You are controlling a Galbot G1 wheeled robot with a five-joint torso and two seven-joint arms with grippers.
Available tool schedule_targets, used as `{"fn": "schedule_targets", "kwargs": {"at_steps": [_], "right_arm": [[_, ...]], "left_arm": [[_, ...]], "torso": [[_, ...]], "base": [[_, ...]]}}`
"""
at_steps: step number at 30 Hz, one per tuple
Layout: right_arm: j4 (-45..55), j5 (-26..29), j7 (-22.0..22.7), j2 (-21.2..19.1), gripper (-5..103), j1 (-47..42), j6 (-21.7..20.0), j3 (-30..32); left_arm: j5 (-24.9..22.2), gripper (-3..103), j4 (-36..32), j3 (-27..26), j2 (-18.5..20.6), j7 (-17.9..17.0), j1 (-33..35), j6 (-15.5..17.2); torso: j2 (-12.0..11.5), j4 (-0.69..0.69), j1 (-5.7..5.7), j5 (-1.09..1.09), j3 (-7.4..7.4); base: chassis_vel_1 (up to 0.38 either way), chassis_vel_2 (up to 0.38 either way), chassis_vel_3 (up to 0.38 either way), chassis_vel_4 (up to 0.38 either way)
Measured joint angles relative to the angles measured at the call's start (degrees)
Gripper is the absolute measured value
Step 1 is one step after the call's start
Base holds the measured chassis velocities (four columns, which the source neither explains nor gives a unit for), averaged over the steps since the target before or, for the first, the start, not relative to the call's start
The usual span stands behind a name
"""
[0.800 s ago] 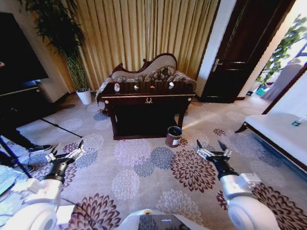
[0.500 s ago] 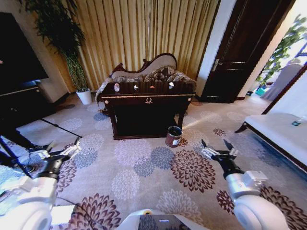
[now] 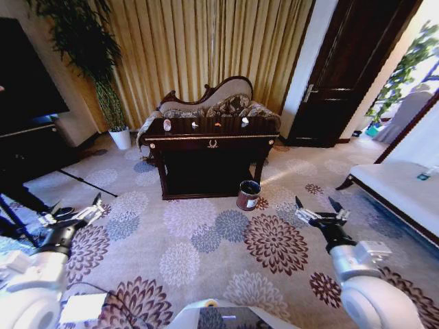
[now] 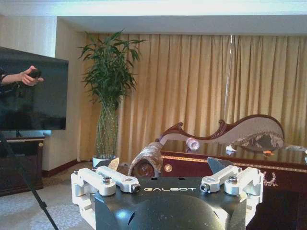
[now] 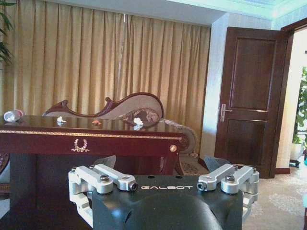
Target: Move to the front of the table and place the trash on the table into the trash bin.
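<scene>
Change: both arms have swung outward since earlier frames; table (image 3: 209,140) holds its place in the head view
Left gripper (image 3: 72,214): fingers spread, empty; low over carpet
Right gripper (image 3: 318,212): fingers spread, empty
Trash (image 3: 167,125): bottle on tabletop's left end, scraps beside; well ahead of both grippers
Trash bin (image 3: 248,195): on floor before table's right leg

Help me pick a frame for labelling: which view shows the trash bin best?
The head view: the trash bin stands whole on the carpet by the table's front right leg. Both wrist views look over the tabletop, above the bin.
</scene>
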Motion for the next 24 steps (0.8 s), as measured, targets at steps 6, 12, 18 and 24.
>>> {"fn": "schedule_targets", "kwargs": {"at_steps": [6,12,18,24], "right_arm": [[-0.02,-0.4,-0.19,0.43,100,0.54,0.9,-1.11],[-0.06,-1.38,-0.74,0.79,100,0.65,1.36,-1.81],[-0.07,-1.89,-2.34,0.7,100,0.59,1.96,-1.59],[-0.07,-2.35,-2.64,0.93,100,0.37,2.25,-1.7]], "left_arm": [[0.2,100,0.02,0.79,-0.05,-0.02,-0.13,-0.57],[0.71,100,0.05,1.59,-0.53,0.22,0.19,-1.03],[1.14,100,0.08,1.52,0.17,1.24,0.2,-1.12],[1.23,100,0.11,1.41,0.29,1.56,0.33,-1.24]], "torso": [[0.0,0.0,0.0,0.0,0.0],[0.0,0.0,0.0,0.0,0.0],[0.0,0.0,0.0,0.0,0.0],[0.0,0.0,0.0,0.0,0.0]], "base": [[0.0,0.0,0.0,0.0],[0.0,0.0,0.0,0.0],[0.0,0.0,0.0,0.0],[0.0,0.0,0.0,0.0]]}}
